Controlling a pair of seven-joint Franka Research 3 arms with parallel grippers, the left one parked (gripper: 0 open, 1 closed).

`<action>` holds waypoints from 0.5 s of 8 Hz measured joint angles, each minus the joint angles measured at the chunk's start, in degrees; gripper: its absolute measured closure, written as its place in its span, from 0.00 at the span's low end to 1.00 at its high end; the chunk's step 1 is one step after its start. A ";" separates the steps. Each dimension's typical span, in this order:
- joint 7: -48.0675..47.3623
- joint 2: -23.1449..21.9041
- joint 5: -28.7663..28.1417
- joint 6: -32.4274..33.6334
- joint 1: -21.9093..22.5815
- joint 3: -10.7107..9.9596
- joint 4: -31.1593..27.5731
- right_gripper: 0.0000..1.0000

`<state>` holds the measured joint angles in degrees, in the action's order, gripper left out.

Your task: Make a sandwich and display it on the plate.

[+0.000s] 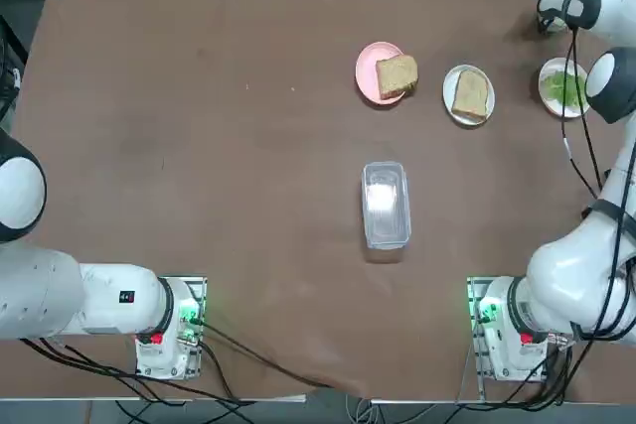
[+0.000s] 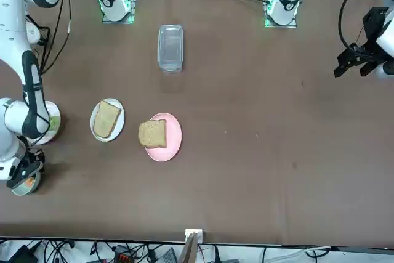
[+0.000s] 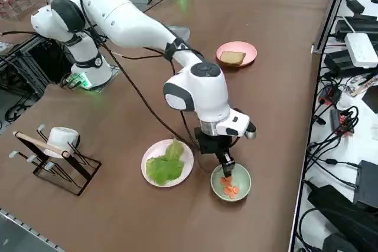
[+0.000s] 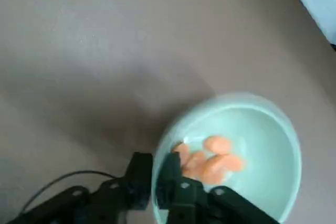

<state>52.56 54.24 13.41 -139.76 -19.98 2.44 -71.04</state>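
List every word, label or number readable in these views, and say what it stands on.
None can be read. A small red mark on the parked left arm is too small to make out. The plates, bread, pale-green bowl and right gripper bear no text.

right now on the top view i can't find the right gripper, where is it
observer: Low over a green bowl, next to the plate of lettuce. The right gripper is at the bowl's rim.
operator: open or shut
observer: Shut on the rim. The wrist view shows one finger outside the bowl and the other inside.
operator: anything in that bowl
observer: A few orange pieces lie in the bottom.
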 joint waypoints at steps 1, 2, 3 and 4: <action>0.00 -0.78 -0.01 1.83 0.06 0.46 0.76 0.95; -0.32 -2.52 -0.36 5.58 0.11 1.91 1.43 0.95; -1.34 -5.08 -1.41 10.38 0.31 3.71 1.93 0.95; -2.95 -8.07 -3.26 15.18 0.62 5.33 2.03 0.95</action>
<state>49.61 46.17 10.16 -124.58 -19.35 7.77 -69.01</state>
